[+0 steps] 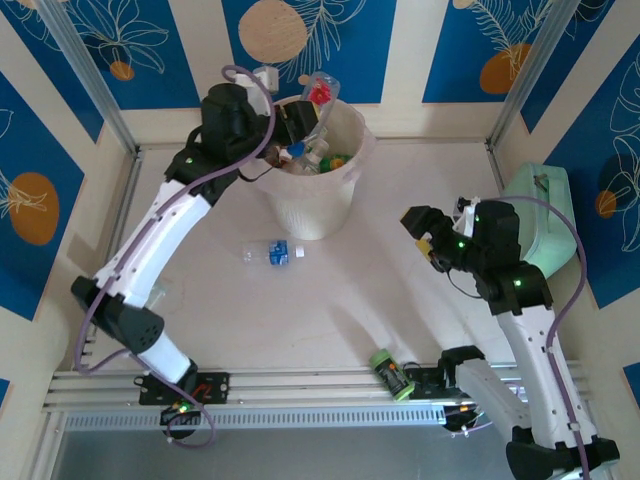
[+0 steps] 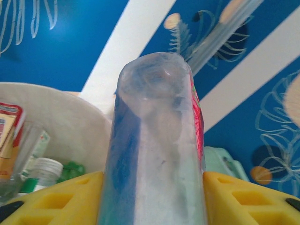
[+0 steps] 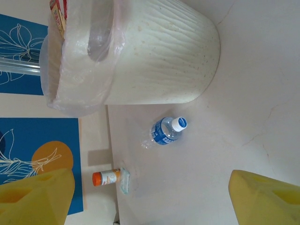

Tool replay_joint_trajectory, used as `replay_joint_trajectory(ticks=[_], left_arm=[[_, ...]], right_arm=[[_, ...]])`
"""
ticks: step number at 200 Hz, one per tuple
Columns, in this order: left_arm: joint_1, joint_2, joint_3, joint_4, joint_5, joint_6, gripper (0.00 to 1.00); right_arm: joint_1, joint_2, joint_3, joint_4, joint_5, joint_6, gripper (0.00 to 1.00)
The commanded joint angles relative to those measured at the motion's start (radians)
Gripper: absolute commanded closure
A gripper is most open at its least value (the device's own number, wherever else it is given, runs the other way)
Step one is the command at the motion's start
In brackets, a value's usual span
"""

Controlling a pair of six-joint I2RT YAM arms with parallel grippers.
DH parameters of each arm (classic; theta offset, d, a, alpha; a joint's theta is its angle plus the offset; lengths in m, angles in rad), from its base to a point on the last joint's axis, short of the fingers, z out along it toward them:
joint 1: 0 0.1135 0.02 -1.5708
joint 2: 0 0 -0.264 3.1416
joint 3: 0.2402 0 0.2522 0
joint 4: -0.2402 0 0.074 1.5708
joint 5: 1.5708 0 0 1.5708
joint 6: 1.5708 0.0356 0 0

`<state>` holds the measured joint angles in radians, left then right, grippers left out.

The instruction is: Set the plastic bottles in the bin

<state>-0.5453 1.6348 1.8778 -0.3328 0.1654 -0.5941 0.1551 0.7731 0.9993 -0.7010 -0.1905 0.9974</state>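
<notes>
One clear bottle (image 2: 154,131) gripped in left hand (image 2: 152,206), above bin (image 1: 312,205) rim. Centre over bin mouth before release. Right hand (image 3: 150,197) wide open, empty.

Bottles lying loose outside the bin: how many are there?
3. A blue-labelled bottle lies near the bin; a green bottle lies by the right arm's base; an orange-capped bottle lies at the table's edge. Others may be hidden behind the arms.

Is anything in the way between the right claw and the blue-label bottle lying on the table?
No, nothing visible. The open right gripper hangs over bare table, and the blue-label bottle lies alone on it. The bin stands just beyond the bottle.
</notes>
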Motion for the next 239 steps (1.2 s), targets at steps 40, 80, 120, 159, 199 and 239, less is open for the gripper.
replay_joint_trajectory(ticks=[40, 80, 120, 159, 199, 239], left_arm=[[0.004, 0.175, 0.115, -0.004, -0.023, 0.025, 0.49], [0.001, 0.215, 0.119, 0.000, -0.039, 0.033, 0.49], [-0.014, 0.232, 0.118, -0.024, -0.045, 0.040, 0.37], [-0.022, 0.241, 0.119, -0.031, -0.052, 0.035, 0.27], [-0.022, 0.199, 0.121, -0.033, -0.065, 0.030, 0.25], [-0.020, 0.007, 0.053, -0.092, -0.194, 0.043, 0.18]], right_arm=[[0.006, -0.042, -0.035, -0.044, -0.021, 0.014, 0.14], [0.006, -0.043, -0.036, -0.050, -0.025, 0.006, 0.14], [0.001, -0.039, -0.037, -0.043, -0.026, 0.006, 0.14], [0.000, -0.036, -0.030, -0.041, -0.028, 0.008, 0.14], [0.001, -0.034, -0.025, -0.041, -0.029, 0.007, 0.14], [0.015, -0.023, -0.026, -0.028, -0.023, 0.006, 0.14]])
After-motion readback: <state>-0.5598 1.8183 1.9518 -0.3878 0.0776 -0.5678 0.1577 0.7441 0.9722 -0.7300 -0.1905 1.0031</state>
